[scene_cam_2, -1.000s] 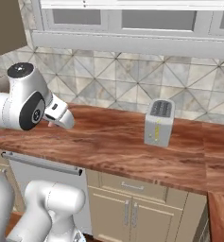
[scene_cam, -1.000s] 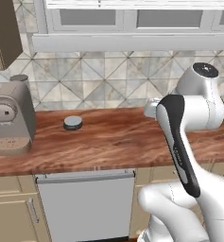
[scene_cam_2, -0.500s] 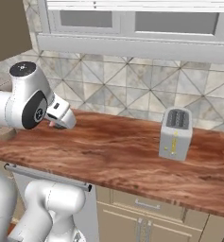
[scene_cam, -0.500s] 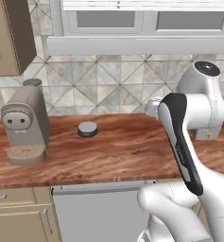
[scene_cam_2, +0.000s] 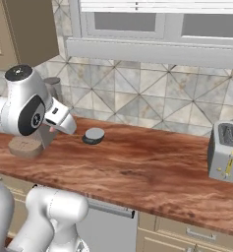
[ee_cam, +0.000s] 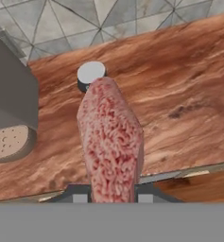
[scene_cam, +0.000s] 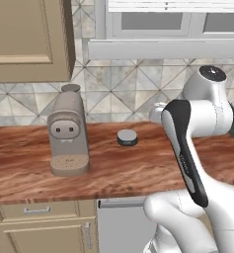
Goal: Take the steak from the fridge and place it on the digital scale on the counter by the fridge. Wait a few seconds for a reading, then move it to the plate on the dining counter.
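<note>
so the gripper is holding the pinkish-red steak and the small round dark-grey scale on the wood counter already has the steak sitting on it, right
Not quite. The hand view shows the flat pinkish-red steak clamped in the gripper, short of the small round dark-grey scale, whose lighter top is bare on the reddish-brown wood counter.

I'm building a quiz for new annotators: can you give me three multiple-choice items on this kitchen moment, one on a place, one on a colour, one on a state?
1. Where does the small round dark-grey scale with the lighter top stand?
A. On the reddish-brown wood-grain counter, right of the beige coffee machine
B. On top of the coffee machine
C. Beside the grey toaster

2. What colour is the flat slab of steak?
A. Brown
B. Pinkish-red with pale streaks
C. White

3. What is the state of the steak?
A. Lying on the scale
B. Held between the fingers, above the counter
C. Lying on the counter

Answers:
1 A, the left base view shows it there.
2 B, the hand view shows the colour.
3 B, the steak rises from between the fingers while the scale's top is bare.
</note>
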### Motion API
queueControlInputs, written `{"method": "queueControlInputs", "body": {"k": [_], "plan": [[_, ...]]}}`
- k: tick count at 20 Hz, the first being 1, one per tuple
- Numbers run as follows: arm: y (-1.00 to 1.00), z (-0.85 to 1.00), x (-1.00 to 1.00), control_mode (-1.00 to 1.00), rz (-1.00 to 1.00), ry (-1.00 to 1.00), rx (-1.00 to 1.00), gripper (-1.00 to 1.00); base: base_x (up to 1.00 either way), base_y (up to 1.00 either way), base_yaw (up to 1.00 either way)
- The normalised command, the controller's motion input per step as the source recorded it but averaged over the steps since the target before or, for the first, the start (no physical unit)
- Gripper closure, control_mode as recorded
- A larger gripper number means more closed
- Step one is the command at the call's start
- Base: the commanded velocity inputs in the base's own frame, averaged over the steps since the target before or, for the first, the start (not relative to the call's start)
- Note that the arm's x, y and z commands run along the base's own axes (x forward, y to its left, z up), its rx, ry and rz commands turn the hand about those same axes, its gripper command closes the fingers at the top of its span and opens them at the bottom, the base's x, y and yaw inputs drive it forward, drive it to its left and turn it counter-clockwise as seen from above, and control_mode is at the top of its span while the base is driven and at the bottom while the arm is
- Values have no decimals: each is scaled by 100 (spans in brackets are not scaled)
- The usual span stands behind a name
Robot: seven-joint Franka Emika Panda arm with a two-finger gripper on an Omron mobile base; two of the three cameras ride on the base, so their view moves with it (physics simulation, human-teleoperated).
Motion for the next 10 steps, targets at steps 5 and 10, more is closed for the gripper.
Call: {"method": "queueControlInputs", "body": {"k": [5, 10], "plan": [[0, 0, 0, 100, 0, 0, 0, 100, 51, 0, -3], [2, -10, 43, -100, -1, 6, 0, 100, 11, 0, -1]]}}
